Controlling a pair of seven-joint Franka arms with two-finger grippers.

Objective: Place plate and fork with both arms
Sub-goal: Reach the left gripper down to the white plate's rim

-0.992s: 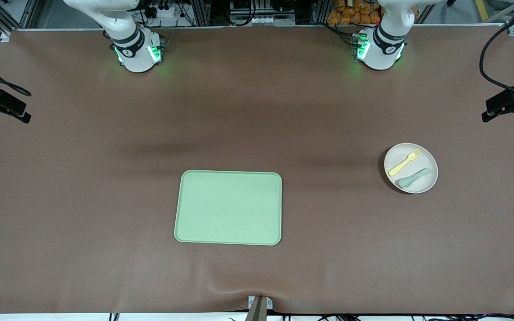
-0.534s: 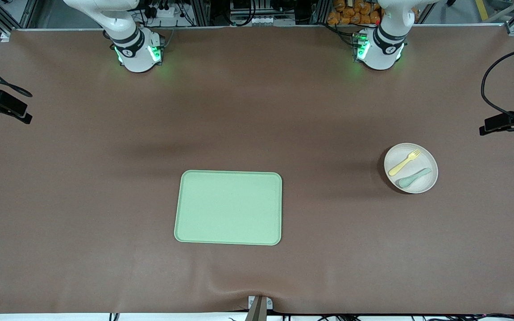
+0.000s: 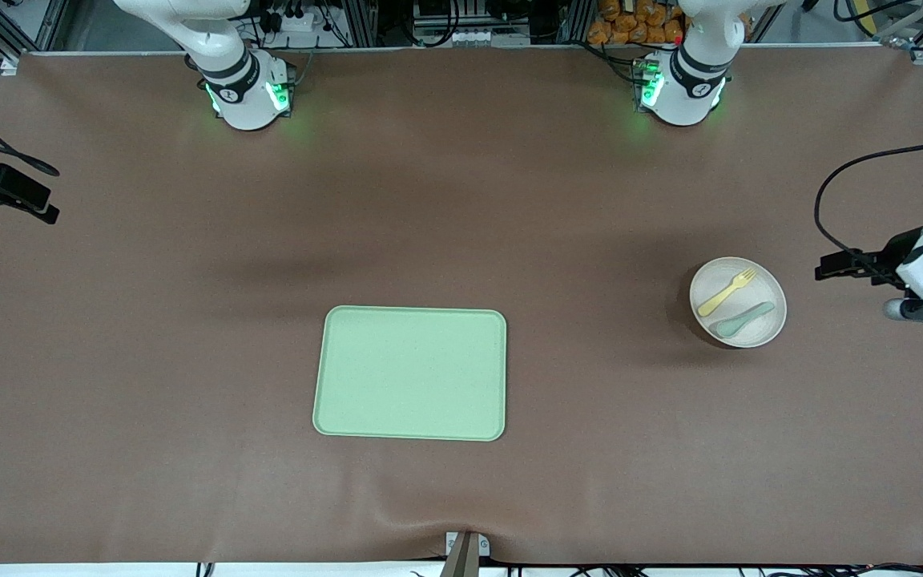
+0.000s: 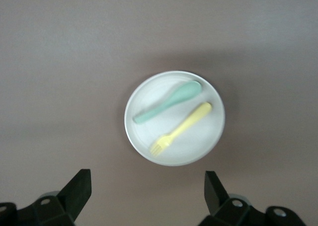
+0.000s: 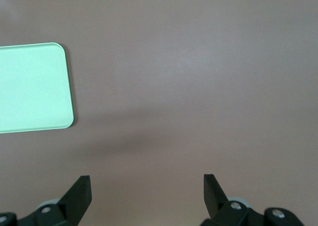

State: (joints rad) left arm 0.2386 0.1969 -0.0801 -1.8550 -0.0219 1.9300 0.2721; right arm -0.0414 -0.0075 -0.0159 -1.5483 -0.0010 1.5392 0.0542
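The cream-white plate (image 3: 771,290) lies on the table toward the left arm's end. On it lie the pale yellow fork (image 3: 726,292) and a teal-green spoon (image 3: 744,319), side by side. My left gripper (image 3: 830,268) hangs in the air beside the plate, at the table's end, open and empty. In the left wrist view the plate (image 4: 191,147), fork (image 4: 184,127) and spoon (image 4: 169,103) show ahead of the open left gripper (image 4: 147,179). My right gripper (image 3: 43,207) waits at the right arm's end of the table, and the right wrist view shows it open and empty (image 5: 147,179).
A pale green rectangular tray (image 3: 410,373) lies mid-table, nearer to the front camera than the arm bases; its corner shows in the right wrist view (image 5: 35,87). A brown cloth covers the table. A small clamp (image 3: 465,549) sits at the near edge.
My left gripper has swung in from the table's end toward the plate, and more of the arm shows. The right gripper, plate, fork, spoon and tray have not moved.
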